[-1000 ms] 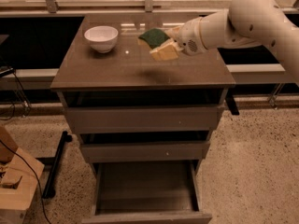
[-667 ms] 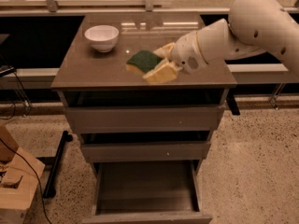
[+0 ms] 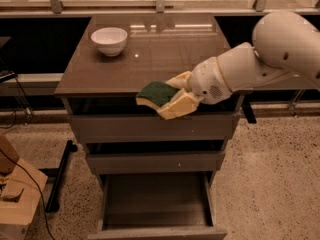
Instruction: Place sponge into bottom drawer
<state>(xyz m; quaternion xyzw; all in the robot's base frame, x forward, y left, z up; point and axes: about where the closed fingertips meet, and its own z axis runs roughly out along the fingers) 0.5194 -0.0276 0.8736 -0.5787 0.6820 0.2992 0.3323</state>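
**Entry: sponge in gripper, front edge of cabinet**

- Sponge (image 3: 156, 90): green face up, yellow foam beneath. It was held in the air over the 6 o'clock edge of the cabinet top (image 3: 150, 59), directly above the drawer stack.
- Gripper (image 3: 172, 95): yellowish fingers were closed on the sponge, one above and behind it and one below. The white arm (image 3: 270, 54) reached in from 3 o'clock.
- Bottom drawer (image 3: 155, 199): pulled well out toward 6 o'clock, with its tray floor in plain view and its front panel at the frame's lower edge.
- Top drawer (image 3: 150, 129) and middle drawer (image 3: 155, 161): each protruded only slightly.
- White bowl (image 3: 109, 40): at 10 o'clock on the top, well apart from the sponge.
- Cardboard box (image 3: 17, 204): on the floor at 8 o'clock, apart from the cabinet.
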